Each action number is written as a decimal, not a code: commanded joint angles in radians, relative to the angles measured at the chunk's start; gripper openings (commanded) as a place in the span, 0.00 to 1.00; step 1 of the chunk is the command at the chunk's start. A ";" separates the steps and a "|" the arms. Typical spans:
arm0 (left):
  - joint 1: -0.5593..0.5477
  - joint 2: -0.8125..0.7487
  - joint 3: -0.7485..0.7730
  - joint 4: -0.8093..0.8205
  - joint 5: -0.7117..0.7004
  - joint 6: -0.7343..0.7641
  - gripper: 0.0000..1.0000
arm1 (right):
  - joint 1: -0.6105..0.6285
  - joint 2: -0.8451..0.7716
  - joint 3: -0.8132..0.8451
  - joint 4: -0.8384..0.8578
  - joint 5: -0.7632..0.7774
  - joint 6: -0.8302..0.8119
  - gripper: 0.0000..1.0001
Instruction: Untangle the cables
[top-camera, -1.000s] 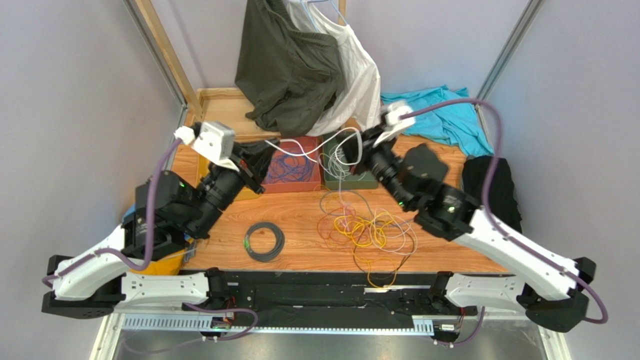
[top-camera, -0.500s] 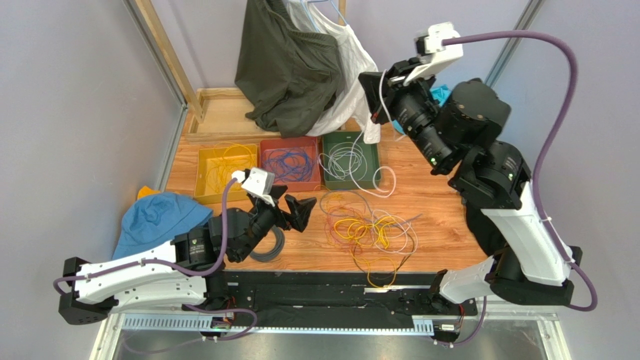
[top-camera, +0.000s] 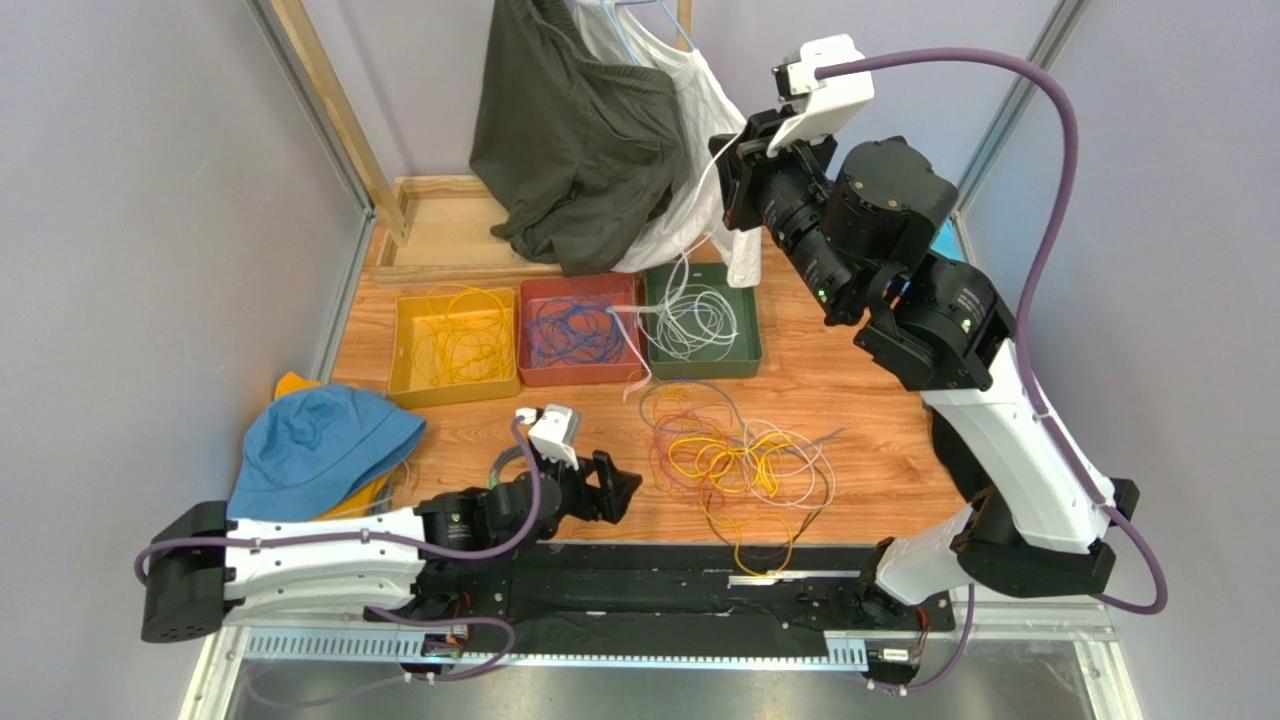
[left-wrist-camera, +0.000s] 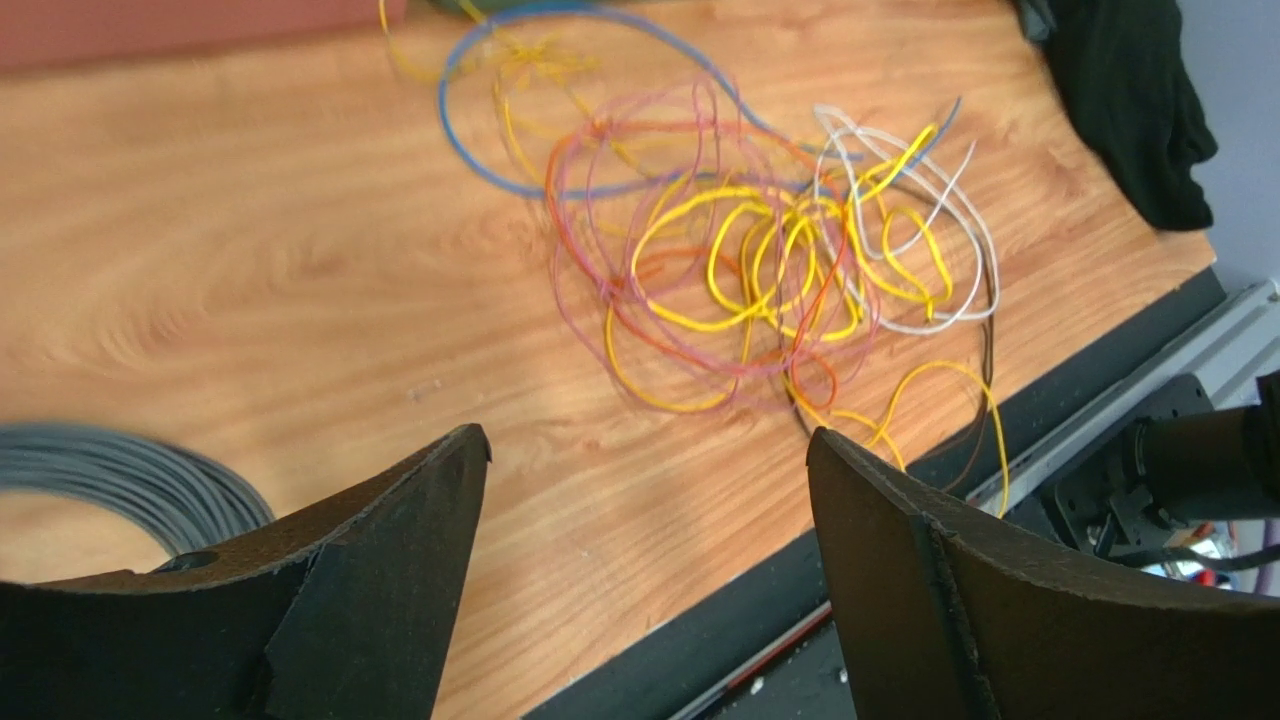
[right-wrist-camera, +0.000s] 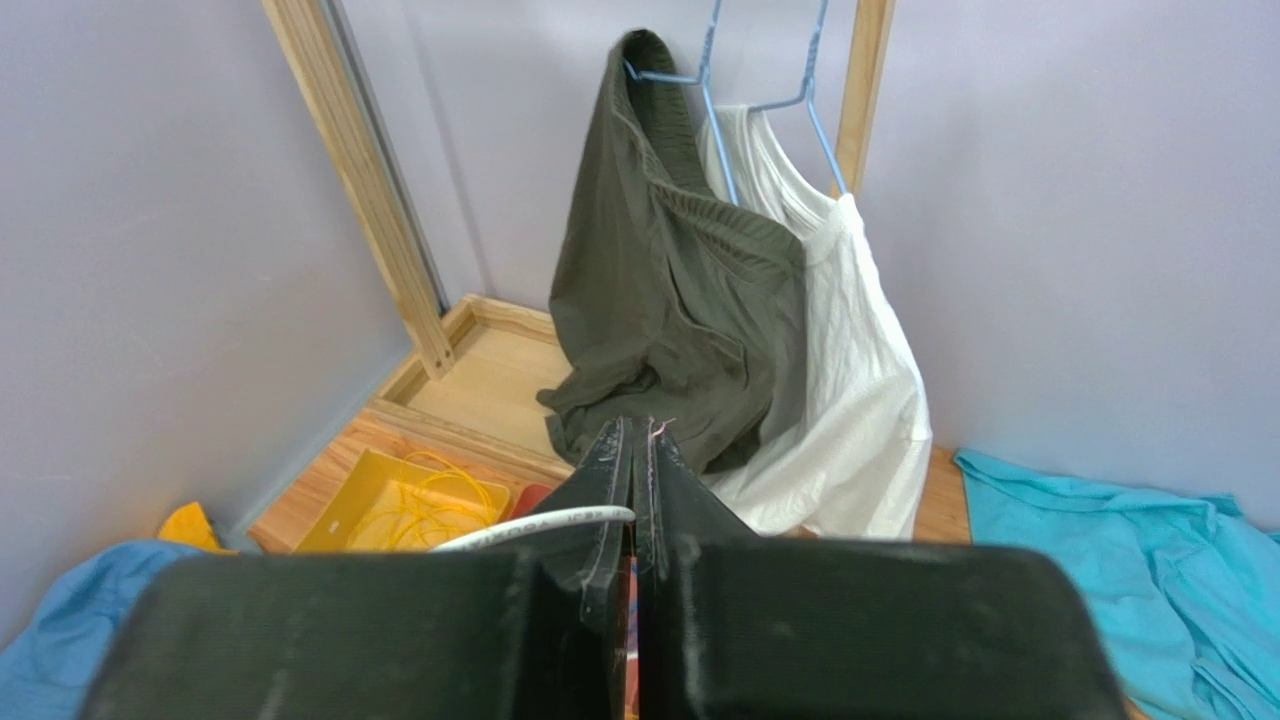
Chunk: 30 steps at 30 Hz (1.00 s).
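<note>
Find the left gripper (top-camera: 613, 492) drawn back to the near edge, now low over the wood with jaws spread wide, closer to that edge than half a second ago. With the arm lowered, see a blue hat (top-camera: 323, 443) uncovered. Find the right gripper (right-wrist-camera: 634, 428) lifted high above the far edge, then swung leftward, pinching the white cable (top-camera: 691, 320). See that cable's stray loop pulled off the bare wood beside the green tray (top-camera: 706, 369).

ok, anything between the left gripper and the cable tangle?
Nothing. Only bare wooden table lies between the open left gripper and the tangled cables, as the left wrist view shows.
</note>
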<state>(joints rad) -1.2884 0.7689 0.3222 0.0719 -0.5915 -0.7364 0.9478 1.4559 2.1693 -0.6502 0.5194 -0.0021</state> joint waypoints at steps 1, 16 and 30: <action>-0.017 0.041 -0.078 0.170 0.062 -0.173 0.86 | -0.058 0.009 -0.081 0.044 -0.033 -0.010 0.00; -0.040 -0.106 -0.357 0.165 0.064 -0.334 0.84 | -0.293 0.177 -0.266 0.214 -0.208 0.053 0.00; -0.040 -0.128 -0.357 0.147 0.102 -0.301 0.84 | -0.405 0.449 -0.236 0.343 -0.194 0.034 0.00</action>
<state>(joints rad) -1.3228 0.6506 0.0467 0.2016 -0.5018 -1.0386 0.5827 1.8828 1.9327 -0.4114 0.3038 0.0437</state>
